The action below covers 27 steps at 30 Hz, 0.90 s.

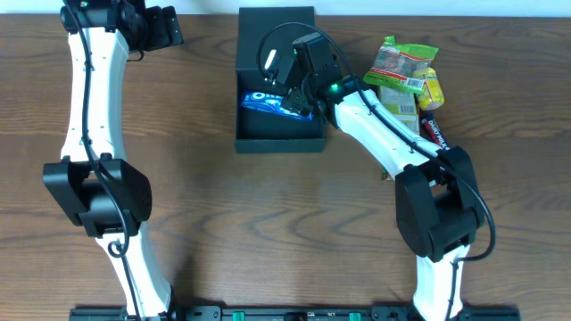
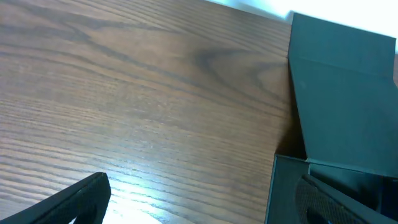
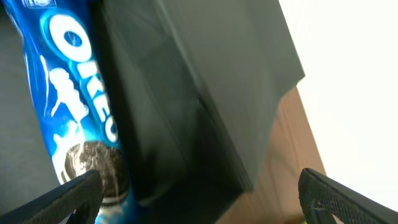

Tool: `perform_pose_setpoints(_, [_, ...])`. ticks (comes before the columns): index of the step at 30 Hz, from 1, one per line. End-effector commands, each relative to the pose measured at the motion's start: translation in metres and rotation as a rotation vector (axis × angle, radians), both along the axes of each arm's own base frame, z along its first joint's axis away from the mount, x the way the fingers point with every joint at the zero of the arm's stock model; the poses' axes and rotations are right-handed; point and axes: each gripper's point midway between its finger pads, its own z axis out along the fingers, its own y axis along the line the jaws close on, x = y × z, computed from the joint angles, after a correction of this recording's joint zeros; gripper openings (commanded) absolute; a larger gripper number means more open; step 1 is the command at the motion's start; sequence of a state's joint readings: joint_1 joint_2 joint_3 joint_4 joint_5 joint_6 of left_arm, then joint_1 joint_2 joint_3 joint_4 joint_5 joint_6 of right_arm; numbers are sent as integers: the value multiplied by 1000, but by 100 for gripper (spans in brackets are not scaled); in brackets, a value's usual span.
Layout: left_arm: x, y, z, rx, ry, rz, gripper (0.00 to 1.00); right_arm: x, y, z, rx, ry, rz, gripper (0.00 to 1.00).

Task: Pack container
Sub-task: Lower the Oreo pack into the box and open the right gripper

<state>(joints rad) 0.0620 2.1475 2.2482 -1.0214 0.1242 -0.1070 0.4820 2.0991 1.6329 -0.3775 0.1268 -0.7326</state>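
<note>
The big brown tabletop [image 1: 268,223] holds everything. The left arm [image 1: 89,98] reaches to the back left, apart from the box. Its jaws are wide open with nothing in them, so I think it can do little harm there.

The right arm [image 1: 379,125] reaches over the container [image 1: 278,143]. This black box sits at the back middle of the tabletop, with its flap lid [image 1: 277,22] open behind it. The right jaws are spread wide too and hold nothing. They hang over the box's right wall, one finger above the inside and the other out past it. If the arm pulls sideways and not up, a finger could catch the wall and drag or tip the box. It could also knock the lid.

The pile of snacks [image 1: 406,71] waits just beside the right arm. A wide swing back could shove the pile around and make the next pack hard to grab.

The blue Oreo pack [image 1: 270,102] lies in the box, right by one finger. If that finger rubs it going up, the pack could come out again.
</note>
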Motion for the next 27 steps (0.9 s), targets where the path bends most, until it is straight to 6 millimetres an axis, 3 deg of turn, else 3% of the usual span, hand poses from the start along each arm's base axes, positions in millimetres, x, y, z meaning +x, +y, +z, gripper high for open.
perform_pose_setpoints(1, [2, 1, -11, 2, 21, -4, 95, -20, 18, 15, 68, 44, 18, 97])
perform_pose_setpoints(3, [2, 1, -11, 2, 21, -4, 95, -44, 32, 10, 117, 146, 93, 76])
perform_pose_setpoints(5, [2, 1, -11, 3, 21, -4, 96, -76, 48, 1, 183, 287, 183, 36])
perform_pose_setpoints(7, [2, 1, -10, 3, 21, -4, 95, -100, 56, -7, 228, 398, 235, 18])
perform_pose_setpoints(10, [2, 1, -10, 3, 20, -4, 95, -107, 55, -17, 245, 460, 199, 3])
perform_pose_setpoints(20, [2, 1, -11, 3, 21, -4, 95, -87, 32, -68, 97, 443, 95, 1])
perform_pose_setpoints(27, [2, 1, -10, 3, 21, -4, 95, -71, 21, -81, 32, 386, 42, 1])
